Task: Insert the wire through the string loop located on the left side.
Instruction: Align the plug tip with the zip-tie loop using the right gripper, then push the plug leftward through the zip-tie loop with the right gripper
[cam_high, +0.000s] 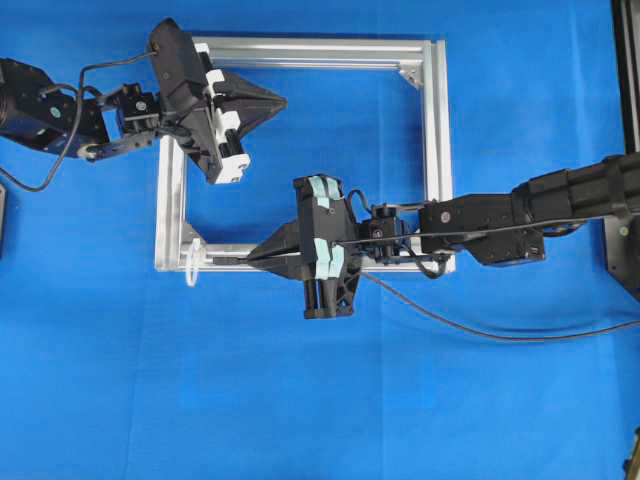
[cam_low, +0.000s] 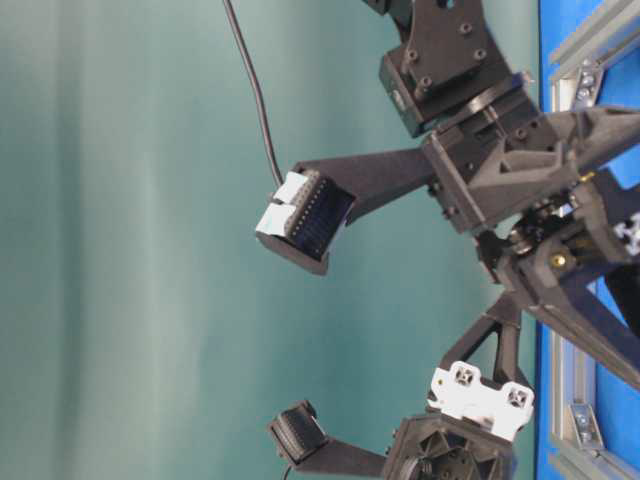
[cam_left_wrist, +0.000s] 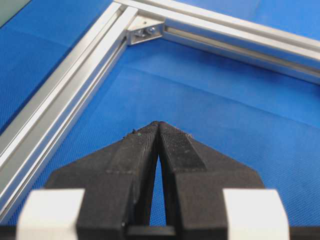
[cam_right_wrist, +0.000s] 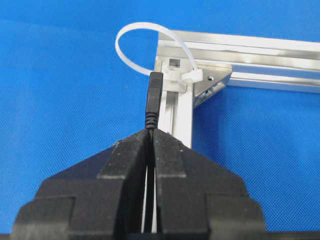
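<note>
A silver aluminium frame (cam_high: 435, 150) lies flat on the blue table. The string loop (cam_high: 192, 262), a whitish zip tie (cam_right_wrist: 143, 23), stands at the frame's near left corner. My right gripper (cam_high: 252, 259) (cam_right_wrist: 151, 131) is shut on the wire (cam_high: 225, 260), just behind its stiff black plug (cam_right_wrist: 154, 97). The plug points at the loop and its tip sits at the loop's lower strand; I cannot tell whether it has entered. The rest of the wire (cam_high: 500, 337) trails off right. My left gripper (cam_high: 284, 100) (cam_left_wrist: 158, 123) hovers shut and empty inside the frame's far left corner.
The frame's rails (cam_left_wrist: 60, 90) and corner bracket (cam_left_wrist: 145, 31) lie just ahead of the left gripper. A corner bracket (cam_right_wrist: 212, 82) sits right of the plug. Open blue table (cam_high: 300, 400) stretches in front of the frame. A dark stand (cam_high: 625, 60) runs along the right edge.
</note>
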